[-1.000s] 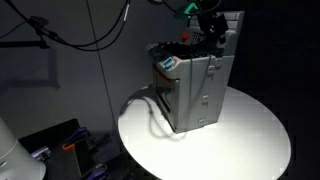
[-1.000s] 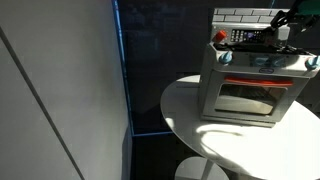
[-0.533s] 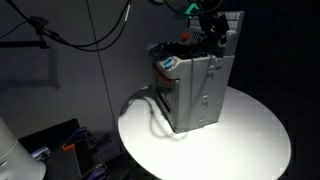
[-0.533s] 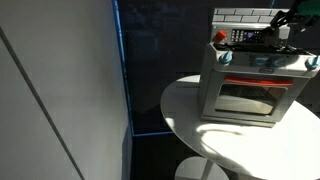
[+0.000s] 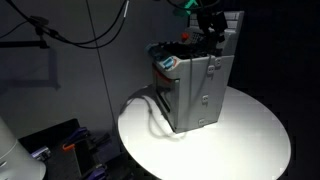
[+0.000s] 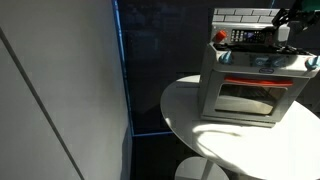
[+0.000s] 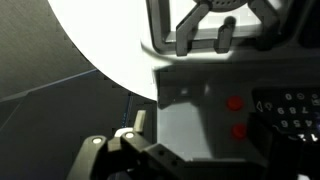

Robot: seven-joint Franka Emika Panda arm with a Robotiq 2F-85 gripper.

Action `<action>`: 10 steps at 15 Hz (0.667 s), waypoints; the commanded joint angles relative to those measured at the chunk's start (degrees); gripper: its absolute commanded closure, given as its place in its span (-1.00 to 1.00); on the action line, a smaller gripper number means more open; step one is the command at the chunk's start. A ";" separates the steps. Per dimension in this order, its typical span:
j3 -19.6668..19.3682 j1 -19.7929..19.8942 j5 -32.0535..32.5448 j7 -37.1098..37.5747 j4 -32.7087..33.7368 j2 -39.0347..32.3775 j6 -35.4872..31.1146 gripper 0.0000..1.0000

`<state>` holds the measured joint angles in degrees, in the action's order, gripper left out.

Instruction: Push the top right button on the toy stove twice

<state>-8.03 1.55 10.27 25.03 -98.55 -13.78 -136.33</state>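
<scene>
The grey toy stove point(image 5: 198, 92) stands on a round white table point(image 5: 250, 140) and shows in both exterior views point(image 6: 250, 92). Its tiled back point(image 6: 240, 14) rises behind the dark cooktop. My gripper point(image 5: 213, 38) hangs over the cooktop close to the upright back point(image 6: 285, 31), with its fingers apart and holding nothing. In the wrist view the gripper point(image 7: 215, 166) is a dark mass at the bottom. Two red buttons point(image 7: 234, 102) and the control panel point(image 7: 292, 110) lie just ahead of it. I cannot tell if a fingertip touches a button.
Shadows of my hanging cables curve across the table. A large pale wall panel point(image 6: 60, 90) stands beside the table. Dark clutter and a white object point(image 5: 15, 150) sit on the floor.
The gripper and arm have risen very slightly above the stove's back. The stove has not moved.
</scene>
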 commanded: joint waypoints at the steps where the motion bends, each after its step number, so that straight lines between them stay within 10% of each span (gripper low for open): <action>1: 0.96 0.55 -2.77 -4.63 -2.34 4.57 3.94 -1.00; 10: 2.51 1.10 -9.74 -15.51 -8.25 14.21 16.28 -1.00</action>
<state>-6.47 1.63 3.22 13.74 -103.54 -4.03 -123.98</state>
